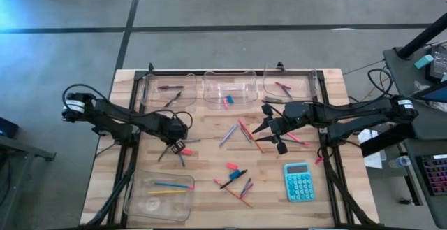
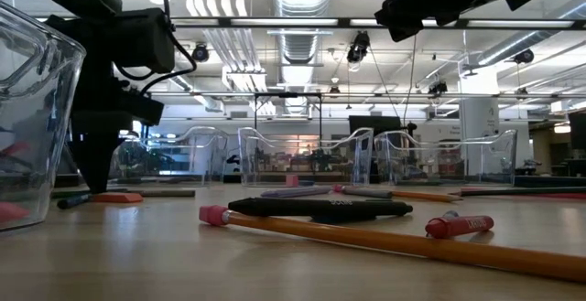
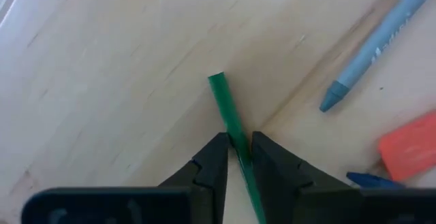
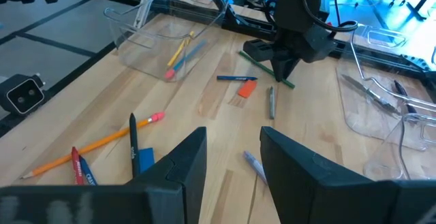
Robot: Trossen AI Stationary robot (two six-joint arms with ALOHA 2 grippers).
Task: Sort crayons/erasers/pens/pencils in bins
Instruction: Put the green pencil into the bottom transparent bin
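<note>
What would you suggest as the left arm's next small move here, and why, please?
Probably finish closing, then lift straight up. The left tool already straddles the green pencil lying flat on the table, fingers nearly touching it. The right tool waits open above the table's middle.

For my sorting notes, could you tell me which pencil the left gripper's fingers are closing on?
The green pencil, the one lying between the left gripper fingers; the other pencils lie apart from them.

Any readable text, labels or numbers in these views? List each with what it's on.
No text is legible in any view.
Wrapper print on the grey-blue crayon: too blurred to read.
Barrel print on the black pen: too small to read.
Wrapper print on the red crayon: too small to read.
Key markings on the teal calculator: too small to read.
</note>
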